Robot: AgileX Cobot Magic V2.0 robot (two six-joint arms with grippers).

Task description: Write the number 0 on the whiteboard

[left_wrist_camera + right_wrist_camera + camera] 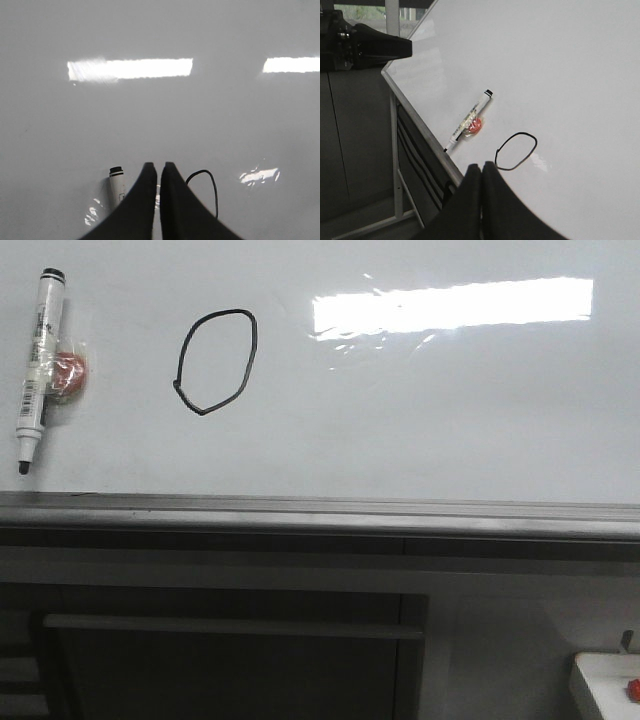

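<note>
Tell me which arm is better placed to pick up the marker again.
Probably the left. The marker sits on the whiteboard at its far left, left of the 0, and the left gripper shows it close beside its shut fingers. The right gripper, also shut, sees it farther off.

**Whiteboard and what sits on its face**

The whiteboard (420, 440) is glossy white-grey, with a grey ledge (320, 512) along its 6 o'clock edge and a bright rectangular reflection (450, 306) toward 1 o'clock. The number 0 (217, 361), a thin black loop, sits left of centre. At 9 o'clock a white marker (35, 370) hangs tip down, touching a red-orange piece (70, 372) just beside it.
</note>
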